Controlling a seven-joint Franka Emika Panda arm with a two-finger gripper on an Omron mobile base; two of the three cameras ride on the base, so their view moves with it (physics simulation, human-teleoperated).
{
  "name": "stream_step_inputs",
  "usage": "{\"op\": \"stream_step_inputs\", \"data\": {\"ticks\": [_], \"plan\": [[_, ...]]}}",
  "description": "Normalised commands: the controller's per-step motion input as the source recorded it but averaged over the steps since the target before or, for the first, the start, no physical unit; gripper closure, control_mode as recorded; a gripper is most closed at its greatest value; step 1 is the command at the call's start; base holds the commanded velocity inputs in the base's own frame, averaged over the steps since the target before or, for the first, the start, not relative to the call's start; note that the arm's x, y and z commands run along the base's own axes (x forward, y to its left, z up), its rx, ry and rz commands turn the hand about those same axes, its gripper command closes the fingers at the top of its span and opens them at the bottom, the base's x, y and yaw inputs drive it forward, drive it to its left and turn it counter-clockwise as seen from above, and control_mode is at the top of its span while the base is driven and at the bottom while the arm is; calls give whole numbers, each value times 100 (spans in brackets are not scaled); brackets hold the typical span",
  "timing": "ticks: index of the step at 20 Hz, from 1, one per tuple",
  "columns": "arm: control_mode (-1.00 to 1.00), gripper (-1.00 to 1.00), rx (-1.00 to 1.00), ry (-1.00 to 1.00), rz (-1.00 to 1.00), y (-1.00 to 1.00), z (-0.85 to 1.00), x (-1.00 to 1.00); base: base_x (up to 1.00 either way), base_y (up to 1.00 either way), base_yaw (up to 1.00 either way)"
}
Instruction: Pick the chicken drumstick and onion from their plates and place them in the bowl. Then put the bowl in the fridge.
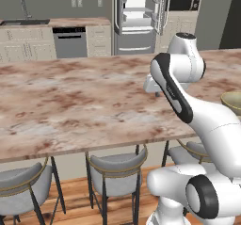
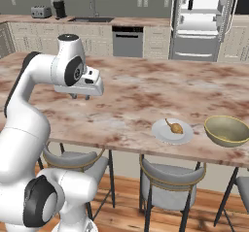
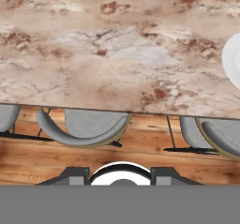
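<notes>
I hover two-finger gripper over marble counter near left end, holding nothing; how wide fingers stand, I cannot tell. Golden-brown chicken drumstick on white round plate by front edge, olive-tan bowl just beside. Swing right, descend straight over thick end.

Before me, a marbled counter fills mid-frame; grey stools line the bottom, a dishwasher and sink sit at top.

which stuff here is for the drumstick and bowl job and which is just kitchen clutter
For the job: chicken drumstick, its white plate, bowl, fridge, standing open.
Just around: toaster, sink, dishwasher, stools.
</notes>
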Motion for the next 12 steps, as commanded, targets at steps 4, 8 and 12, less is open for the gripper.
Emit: {"op": "stream_step_inputs", "data": {"ticks": [4, 8, 12], "plan": [[100, -100, 0, 0, 0, 0, 0, 0, 0, 0, 0], [100, -100, 0, 0, 0, 0, 0, 0, 0, 0, 0], [100, -100, 0, 0, 0, 0, 0, 0, 0, 0, 0]]}}
